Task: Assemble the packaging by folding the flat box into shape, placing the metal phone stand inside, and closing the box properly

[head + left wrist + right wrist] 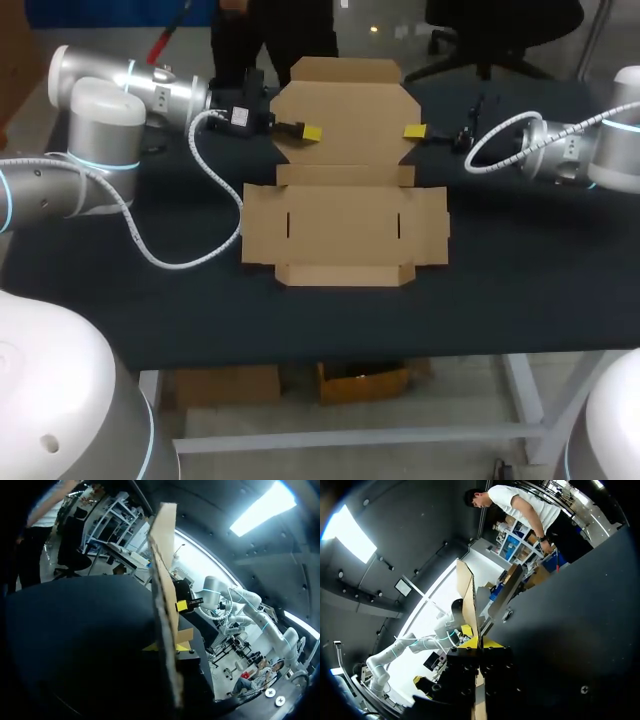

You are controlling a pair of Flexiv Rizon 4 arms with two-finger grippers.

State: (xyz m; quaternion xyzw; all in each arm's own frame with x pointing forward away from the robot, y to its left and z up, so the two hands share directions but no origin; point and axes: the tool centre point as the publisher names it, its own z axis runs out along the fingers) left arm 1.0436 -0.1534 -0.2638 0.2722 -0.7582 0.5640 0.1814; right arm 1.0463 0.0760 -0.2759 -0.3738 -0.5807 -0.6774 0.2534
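Left end effector [312, 132], right end effector [414, 131]: both pinch back flap of flat brown cardboard box [345, 225] | box on dark counter [520, 290] | risk: uneven lift could bend flap

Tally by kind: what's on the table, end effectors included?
flat cardboard box: 1
end effectors: 2 (left end effector, right end effector)
Total: 3
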